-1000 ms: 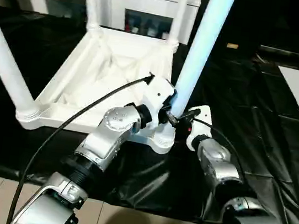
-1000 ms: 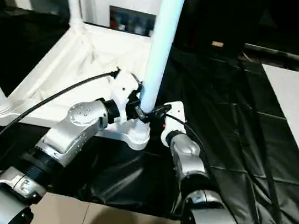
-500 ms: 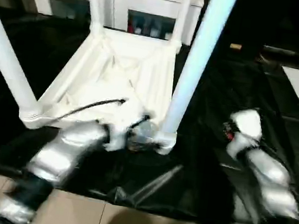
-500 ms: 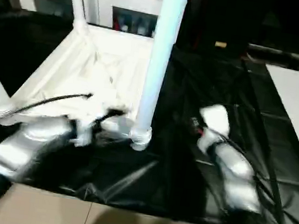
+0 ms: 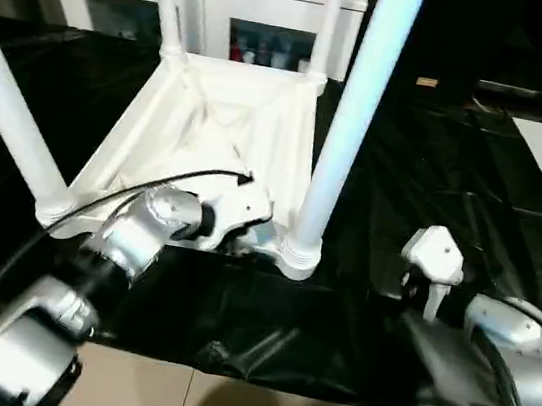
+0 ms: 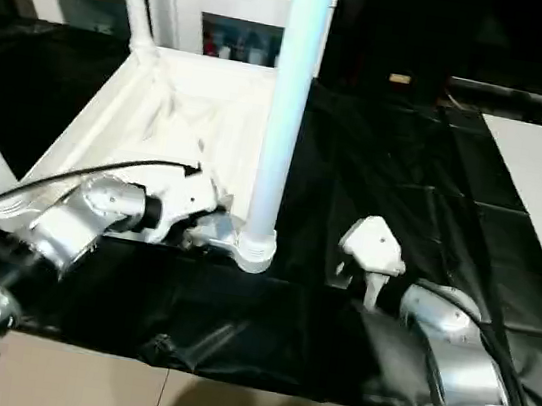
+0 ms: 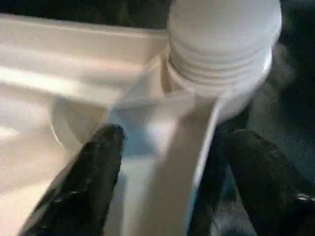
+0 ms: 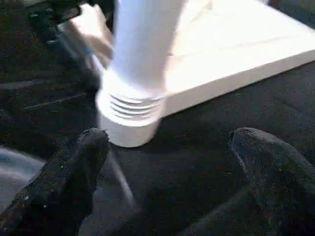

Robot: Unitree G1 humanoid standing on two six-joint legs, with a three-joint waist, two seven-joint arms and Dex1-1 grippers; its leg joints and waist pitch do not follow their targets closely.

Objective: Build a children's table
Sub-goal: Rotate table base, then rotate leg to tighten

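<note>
Black cloth (image 5: 421, 214) bears the inverted tabletop (image 5: 210, 134) — left gripper (image 7: 172, 162) straddles its rim, right gripper (image 8: 172, 167) gapes empty; press 4 legs (image 5: 348, 123) firmly.

At lower left of the head view, the left forearm (image 5: 135, 234) is rounded silver metal with dark joint rings, and a thin black cable (image 5: 100, 201) arcs over it. At lower right, the right forearm (image 5: 518, 349) matches, ending in a white angular wrist housing (image 5: 432, 254). Both claws' fingers (image 8: 74, 172) are matte black and blunt.

Upturned tabletop (image 5: 211, 124) bears four legs (image 5: 348, 123) on black cloth (image 5: 435, 186).
</note>
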